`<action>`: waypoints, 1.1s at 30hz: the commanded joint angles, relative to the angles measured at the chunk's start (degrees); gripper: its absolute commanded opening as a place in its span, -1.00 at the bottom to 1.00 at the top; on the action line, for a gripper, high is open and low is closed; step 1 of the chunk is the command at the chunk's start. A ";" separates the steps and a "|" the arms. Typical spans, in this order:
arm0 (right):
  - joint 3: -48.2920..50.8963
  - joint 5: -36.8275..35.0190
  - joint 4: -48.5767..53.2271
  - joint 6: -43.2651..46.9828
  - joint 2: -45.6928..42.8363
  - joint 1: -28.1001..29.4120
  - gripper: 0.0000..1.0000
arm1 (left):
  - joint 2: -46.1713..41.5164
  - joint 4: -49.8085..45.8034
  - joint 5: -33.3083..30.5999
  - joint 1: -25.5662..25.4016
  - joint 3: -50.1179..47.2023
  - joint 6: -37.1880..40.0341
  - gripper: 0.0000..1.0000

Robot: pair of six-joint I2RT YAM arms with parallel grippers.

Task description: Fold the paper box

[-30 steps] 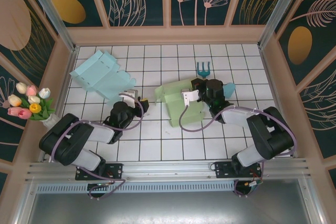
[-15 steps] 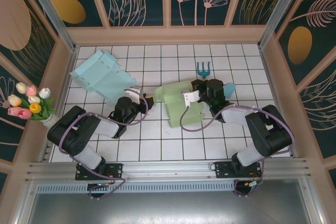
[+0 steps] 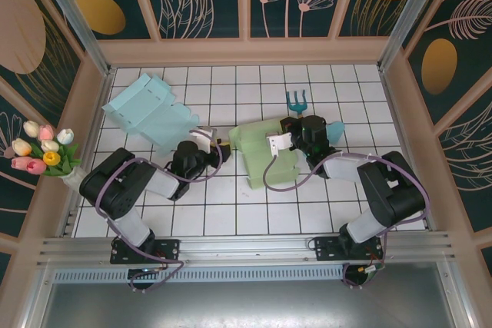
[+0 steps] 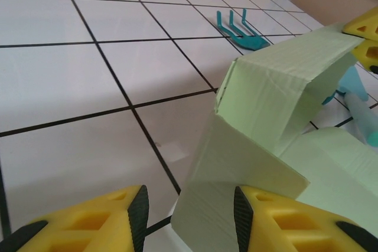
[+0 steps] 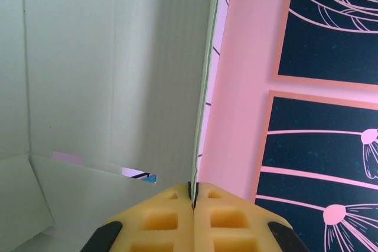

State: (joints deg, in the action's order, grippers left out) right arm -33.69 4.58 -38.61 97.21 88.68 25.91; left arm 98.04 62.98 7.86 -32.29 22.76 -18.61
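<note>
The pale green paper box (image 3: 265, 153) lies partly folded at mid-table. Its left flap (image 4: 269, 98) arches up in the left wrist view. My left gripper (image 3: 222, 144) sits at the box's left corner, open; that flap's lower corner lies between the black pads (image 4: 140, 216) without being pinched (image 4: 189, 212). My right gripper (image 3: 290, 124) is at the box's far right side, shut on the thin edge of an upright green panel (image 5: 106, 69), the yellow fingertips (image 5: 177, 208) pressed together around it (image 5: 193, 190).
A flat light blue paper box (image 3: 150, 109) lies at the back left. A teal toy rake (image 3: 297, 101) rests behind the green box, and another teal piece (image 3: 336, 130) lies beside the right wrist. Tulips (image 3: 42, 151) stand against the left wall.
My left gripper has slid right, from short of the box to its left corner, and the flap now lies between its fingers. The right gripper has kept its hold.
</note>
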 commanded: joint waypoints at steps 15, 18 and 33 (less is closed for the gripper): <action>-1.55 2.36 4.05 -0.20 0.79 -0.42 -1.00 | 4.32 3.98 2.95 -1.44 3.97 -2.20 -0.13; -1.64 2.45 4.29 -0.36 0.79 -0.38 -1.00 | 4.71 3.99 2.39 -1.62 4.39 -3.00 -0.14; -2.08 2.63 5.38 -0.61 0.77 -0.30 -1.00 | 7.33 4.03 0.46 -2.28 6.68 -5.01 -0.14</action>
State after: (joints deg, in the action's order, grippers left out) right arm -34.79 4.58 -36.38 97.08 88.68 25.85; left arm 104.38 64.58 9.63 -34.20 28.03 -22.35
